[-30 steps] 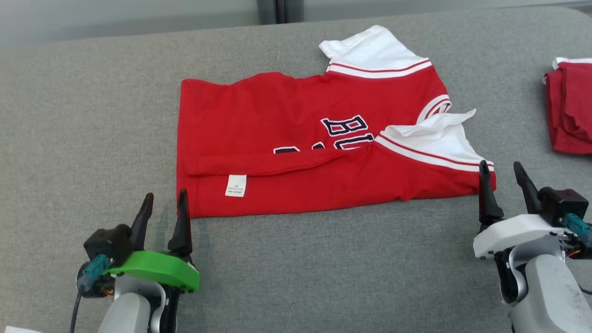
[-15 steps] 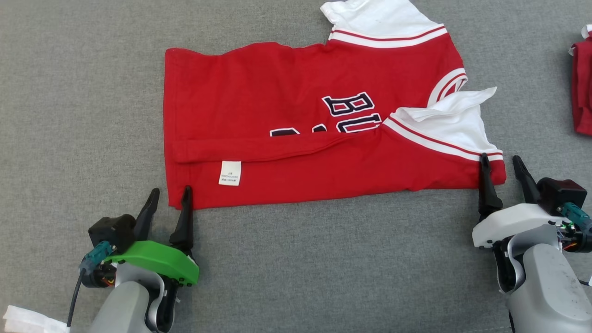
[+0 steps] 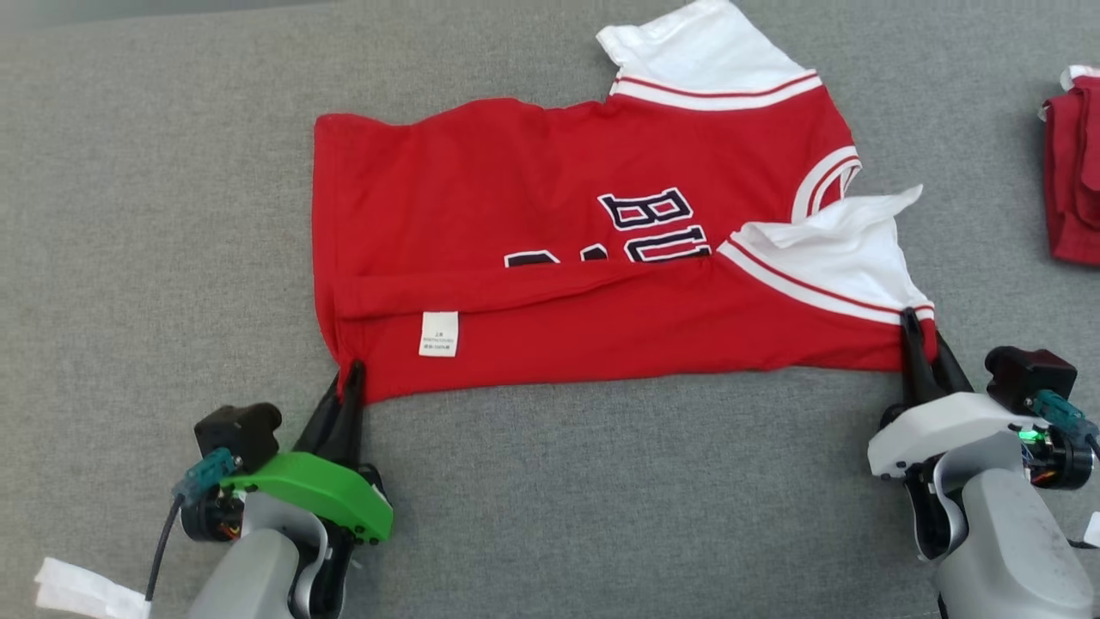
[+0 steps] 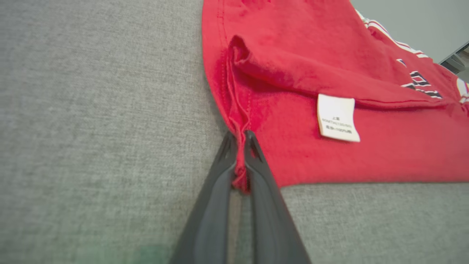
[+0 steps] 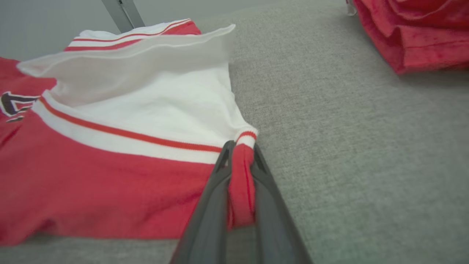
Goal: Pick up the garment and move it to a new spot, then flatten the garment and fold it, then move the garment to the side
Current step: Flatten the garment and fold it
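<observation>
On the grey padded surface (image 3: 129, 215) the red garment (image 3: 516, 206) lies spread out, its near long edge folded over so that a white label (image 3: 438, 334) shows. At the near hem corner the left gripper (image 3: 351, 374) is clamped on the fabric, a pinch of red cloth squeezed between its fingers. At the other near corner, just below the white sleeve (image 3: 842, 249), the right gripper (image 3: 921, 331) is likewise closed on a fold of the red edge. Another folded red cloth (image 3: 1074, 189) sits well apart to the right.
</observation>
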Tool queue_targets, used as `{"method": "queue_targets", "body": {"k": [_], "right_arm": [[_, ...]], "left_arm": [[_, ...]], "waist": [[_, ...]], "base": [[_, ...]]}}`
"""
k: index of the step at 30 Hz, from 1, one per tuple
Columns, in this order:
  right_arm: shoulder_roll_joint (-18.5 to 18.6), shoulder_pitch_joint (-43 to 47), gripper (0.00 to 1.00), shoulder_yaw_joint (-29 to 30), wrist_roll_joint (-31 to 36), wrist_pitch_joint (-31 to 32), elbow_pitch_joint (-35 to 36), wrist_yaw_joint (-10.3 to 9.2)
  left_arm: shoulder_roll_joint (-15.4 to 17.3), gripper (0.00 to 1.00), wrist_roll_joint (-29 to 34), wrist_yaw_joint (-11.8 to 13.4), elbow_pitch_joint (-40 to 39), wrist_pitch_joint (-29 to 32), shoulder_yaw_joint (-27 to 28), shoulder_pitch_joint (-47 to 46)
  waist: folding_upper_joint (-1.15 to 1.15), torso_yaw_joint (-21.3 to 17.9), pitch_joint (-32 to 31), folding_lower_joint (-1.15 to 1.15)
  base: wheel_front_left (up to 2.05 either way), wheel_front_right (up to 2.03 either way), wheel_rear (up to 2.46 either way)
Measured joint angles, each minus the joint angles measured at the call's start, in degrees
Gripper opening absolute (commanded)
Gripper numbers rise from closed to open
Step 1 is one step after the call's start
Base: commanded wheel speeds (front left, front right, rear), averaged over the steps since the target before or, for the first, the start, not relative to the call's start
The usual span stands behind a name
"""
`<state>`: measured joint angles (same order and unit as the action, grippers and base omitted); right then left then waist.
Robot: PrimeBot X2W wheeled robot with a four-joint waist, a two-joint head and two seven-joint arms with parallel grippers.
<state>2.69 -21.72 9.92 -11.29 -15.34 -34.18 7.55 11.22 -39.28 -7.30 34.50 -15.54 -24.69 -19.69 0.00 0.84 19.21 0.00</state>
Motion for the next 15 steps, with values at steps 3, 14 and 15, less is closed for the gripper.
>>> {"method": "queue_targets", "body": {"k": [3, 14, 15], "right_arm": [[0.0, 1.7, 0.0, 0.9, -0.3, 0.2, 0.0, 0.0], [0.0, 13.8, 0.0, 1.5, -2.8, 0.2, -1.8, 0.0], [0.0, 14.6, 0.0, 1.4, -3.0, 0.2, -1.7, 0.0]], "left_arm": [[-1.2, 0.0, 1.0, 0.0, -0.3, 0.2, 1.5, 2.4], [-6.4, 0.0, 5.5, -0.3, 0.7, 0.4, 8.5, 16.5], [-6.6, 0.0, 5.9, -0.3, 0.7, 0.4, 8.5, 17.4]], "waist": [[0.0, 0.0, -2.1, 0.0], [0.0, 0.0, -13.7, 0.0], [0.0, 0.0, -14.5, 0.0]], "base": [[0.0, 0.0, 0.0], [0.0, 0.0, 0.0], [0.0, 0.0, 0.0]]}}
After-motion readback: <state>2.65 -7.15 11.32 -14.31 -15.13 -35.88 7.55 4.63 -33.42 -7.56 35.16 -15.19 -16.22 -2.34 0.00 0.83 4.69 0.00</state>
